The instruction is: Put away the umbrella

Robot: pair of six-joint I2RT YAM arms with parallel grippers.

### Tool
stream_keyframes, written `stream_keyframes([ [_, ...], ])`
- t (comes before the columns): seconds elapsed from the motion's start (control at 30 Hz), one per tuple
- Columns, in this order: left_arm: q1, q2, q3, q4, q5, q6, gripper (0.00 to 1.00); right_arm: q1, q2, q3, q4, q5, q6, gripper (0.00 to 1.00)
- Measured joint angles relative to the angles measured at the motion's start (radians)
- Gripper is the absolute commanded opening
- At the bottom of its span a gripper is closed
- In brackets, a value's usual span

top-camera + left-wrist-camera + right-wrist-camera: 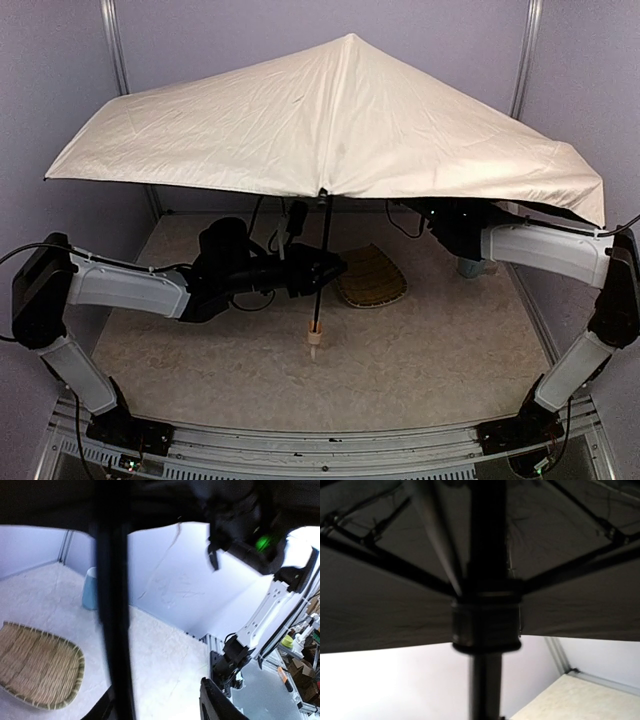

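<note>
The cream umbrella [330, 120] stands fully spread, its tan handle [314, 340] resting on the table. Its thin black shaft [322, 260] rises to the canopy. My left gripper [325, 270] sits at mid-shaft and is open: in the left wrist view the shaft [114, 620] lies by one finger while the other finger [215, 702] stands well apart. My right arm [540, 250] reaches under the canopy, which hides its gripper from above. The right wrist view looks up the shaft [487, 690] at the runner [486, 622] and ribs. The shaft runs down to the jaws, which are shut on it.
A woven straw tray [370, 277] lies just right of the shaft, also seen as the tray [37, 670] in the left wrist view. A blue cup [470, 267] stands at the back right. Purple walls close in three sides.
</note>
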Motion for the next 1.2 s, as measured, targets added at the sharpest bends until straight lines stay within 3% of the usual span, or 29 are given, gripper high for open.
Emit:
stream_keyframes([
  [0.1,0.0,0.006,-0.014,-0.034,-0.028,0.017,0.31,0.0,-0.02,0.0,-0.015,0.029,-0.011,0.0],
  [0.3,0.0,0.006,-0.052,-0.039,-0.056,0.03,0.0,0.0,-0.053,0.0,-0.024,0.06,-0.035,0.0],
  [0.47,-0.011,0.006,-0.054,-0.019,-0.039,0.043,0.0,-0.001,-0.054,0.0,-0.034,0.077,-0.029,0.0],
  [0.57,-0.011,0.006,-0.056,-0.008,-0.029,0.027,0.0,-0.003,-0.055,-0.01,-0.017,0.081,-0.027,0.38],
  [0.63,-0.012,0.006,-0.059,0.011,-0.012,0.002,0.0,-0.01,-0.059,-0.051,0.062,0.078,-0.023,0.47],
  [0.8,-0.012,0.017,-0.068,0.07,-0.007,-0.092,0.0,-0.054,-0.06,-0.192,0.311,0.075,0.047,0.51],
  [0.97,-0.024,0.059,-0.068,0.125,-0.015,-0.125,0.0,-0.085,0.033,-0.183,0.512,0.064,0.161,0.63],
  [1.1,-0.035,0.077,-0.068,0.133,-0.016,-0.147,0.0,-0.087,0.119,-0.106,0.563,0.029,0.227,0.71],
  [1.2,-0.039,0.079,-0.068,0.134,-0.015,-0.157,0.0,-0.087,0.145,-0.056,0.566,0.016,0.249,0.69],
])
